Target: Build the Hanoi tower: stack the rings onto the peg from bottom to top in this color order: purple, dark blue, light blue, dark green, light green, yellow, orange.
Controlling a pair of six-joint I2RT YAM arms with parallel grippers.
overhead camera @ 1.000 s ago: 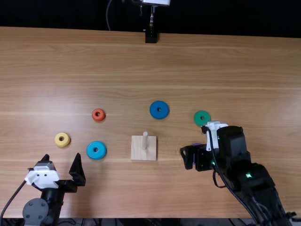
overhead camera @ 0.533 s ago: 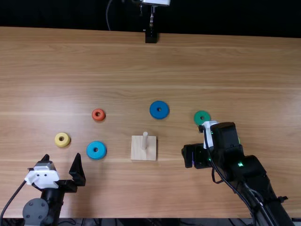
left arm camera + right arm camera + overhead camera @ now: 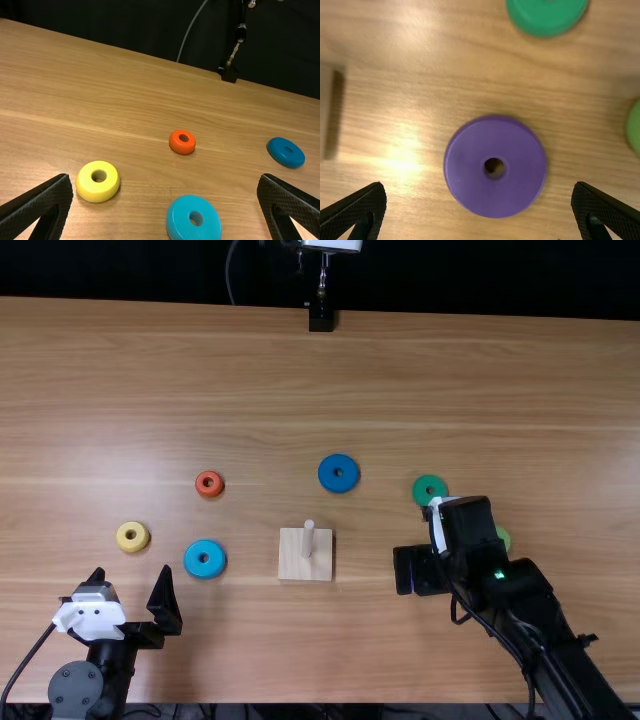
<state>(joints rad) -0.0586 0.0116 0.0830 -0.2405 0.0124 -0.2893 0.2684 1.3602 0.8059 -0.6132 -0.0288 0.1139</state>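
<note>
No lettering, label, number or sign can be read anywhere.

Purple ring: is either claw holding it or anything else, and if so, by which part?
Nothing is held. The right gripper is open over the purple ring without touching it; the left gripper is open and empty.

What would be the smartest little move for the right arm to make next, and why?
Probably lower the right tool around the purple ring, then close on it. Its fingers are open, the ring lies flat between and slightly beyond them, and purple goes first on the peg, which is bare.
</note>
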